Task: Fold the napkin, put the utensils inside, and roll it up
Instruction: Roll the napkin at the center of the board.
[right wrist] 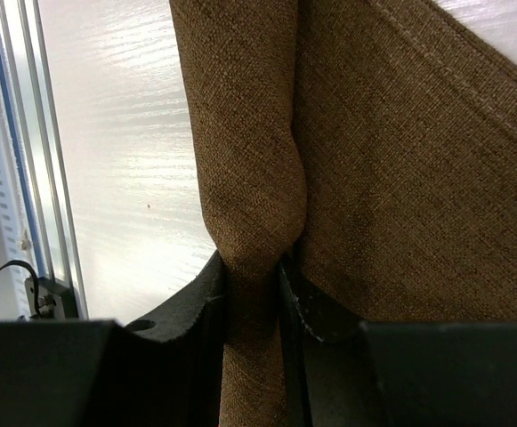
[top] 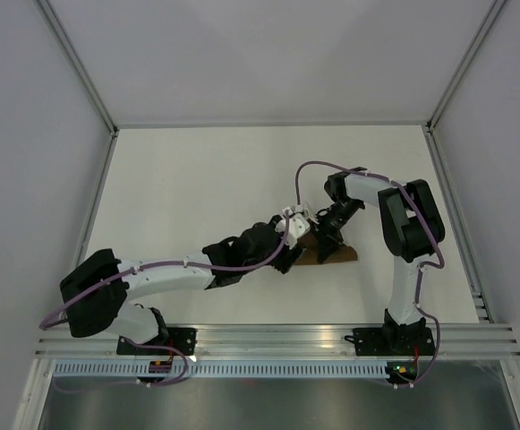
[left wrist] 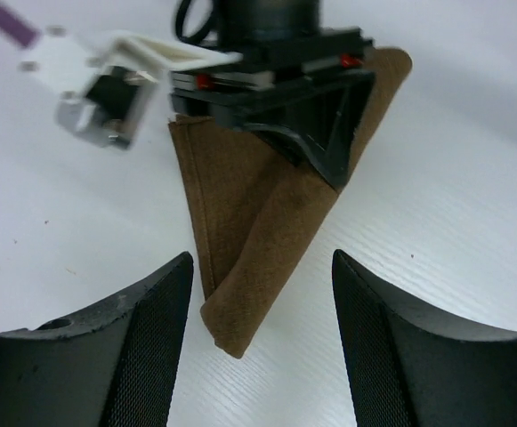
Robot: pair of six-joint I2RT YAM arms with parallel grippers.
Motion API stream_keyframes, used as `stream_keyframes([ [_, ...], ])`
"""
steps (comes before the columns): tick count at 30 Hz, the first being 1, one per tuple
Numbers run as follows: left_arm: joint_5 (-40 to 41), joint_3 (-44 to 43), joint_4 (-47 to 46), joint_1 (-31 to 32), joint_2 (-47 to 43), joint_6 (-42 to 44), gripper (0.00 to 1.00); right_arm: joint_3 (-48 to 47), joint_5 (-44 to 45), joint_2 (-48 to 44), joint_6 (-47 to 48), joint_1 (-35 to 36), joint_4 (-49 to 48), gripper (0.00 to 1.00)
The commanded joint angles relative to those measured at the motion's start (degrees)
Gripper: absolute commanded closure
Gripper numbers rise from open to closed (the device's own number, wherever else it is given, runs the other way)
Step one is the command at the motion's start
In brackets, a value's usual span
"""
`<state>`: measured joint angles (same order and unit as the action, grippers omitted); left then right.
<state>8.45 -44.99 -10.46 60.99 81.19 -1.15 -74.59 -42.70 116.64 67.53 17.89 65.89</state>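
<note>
The dark-brown napkin lies folded into a narrow triangle with one edge rolled over, right of the table's middle. In the left wrist view the napkin points its tip towards me. My left gripper is open, one finger on each side of that tip, touching nothing. My right gripper is shut on the rolled edge of the napkin; it shows from above and in the left wrist view, at the wide end of the cloth. The utensil is hidden.
The white table is walled on the left, back and right. An aluminium rail runs along the near edge and shows in the right wrist view. The two arms meet close together over the napkin.
</note>
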Motion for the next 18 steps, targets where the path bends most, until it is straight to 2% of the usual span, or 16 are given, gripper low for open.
stream_keyframes([
  [1,6.2,-3.4,-0.9,4.1,5.1,11.8,0.31,-0.3,4.3,5.6,2.2,0.4,-1.5,0.78],
  [8,8.8,-10.0,0.8,9.8,16.8,19.5,0.30,-3.6,4.5,8.7,0.6,0.1,-0.1,0.78],
  [18,10.0,-15.6,-1.8,10.2,27.8,26.5,0.30,-5.7,4.9,11.2,0.2,0.0,1.2,0.78],
])
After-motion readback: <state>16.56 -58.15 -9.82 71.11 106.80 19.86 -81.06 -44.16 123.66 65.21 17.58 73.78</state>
